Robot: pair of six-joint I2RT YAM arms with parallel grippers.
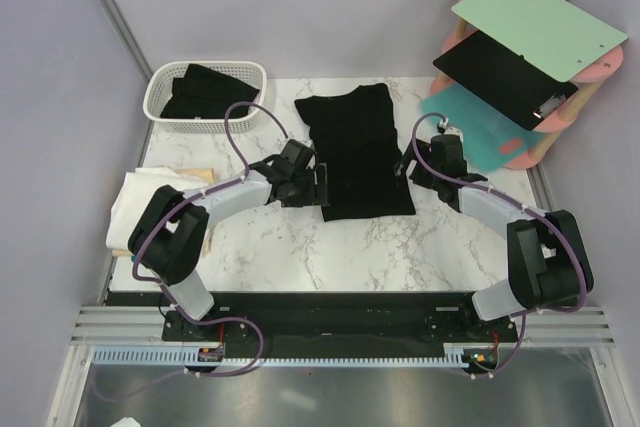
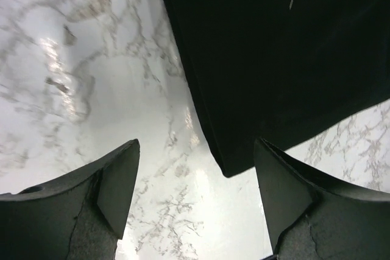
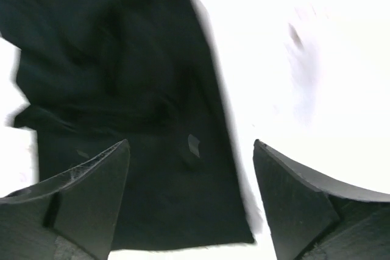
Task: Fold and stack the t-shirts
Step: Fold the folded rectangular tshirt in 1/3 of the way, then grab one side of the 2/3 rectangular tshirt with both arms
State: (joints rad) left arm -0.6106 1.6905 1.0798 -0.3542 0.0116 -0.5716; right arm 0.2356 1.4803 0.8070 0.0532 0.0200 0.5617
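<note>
Left claw (image 2: pixel 196 175) and right claw (image 3: pixel 191 175) agape beside black t-shirt (image 1: pixel 355 152) edges

Black t-shirt (image 1: pixel 355 152) lying flat at the centre of the bench (image 1: pixel 300 247), collar end far, hem near. Both sides appear folded inward, giving a long, narrow, roughly rectangular shape, slightly wider at the shoulders. Left wrist view: one near hem corner (image 2: pixel 274 59) rests directly on the marble surface, its edge straight. Right wrist view: the same cloth (image 3: pixel 122 120), blurred, with soft creases across it. Further black shirts (image 1: pixel 205 92) lie crumpled inside the basket (image 1: pixel 200 126) at the far left corner. White and cream shirts (image 1: pixel 150 197) lie piled at the left edge of the bench, partly overhanging it.
</note>
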